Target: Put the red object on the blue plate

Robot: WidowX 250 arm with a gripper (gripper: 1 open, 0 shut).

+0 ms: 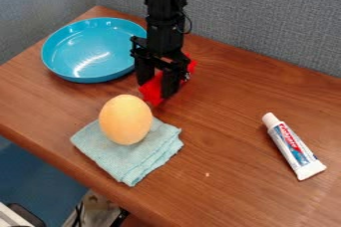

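Beside blue plate [83, 50] on worktop [226, 121]: small bright red object [162, 89], brick-shaped, plain, straddled by downward-pointing tool [156, 80], fingers parted either side; grip unclear.

A brown wooden surface [246, 87] with a visible grain fills most of the view, its near edge running diagonally toward the lower right. Behind it stands a grey, finely textured wall [273, 12]. Below the edge, at lower left, a dim patch of bluish floor [34, 176] shows. Light is soft and even.
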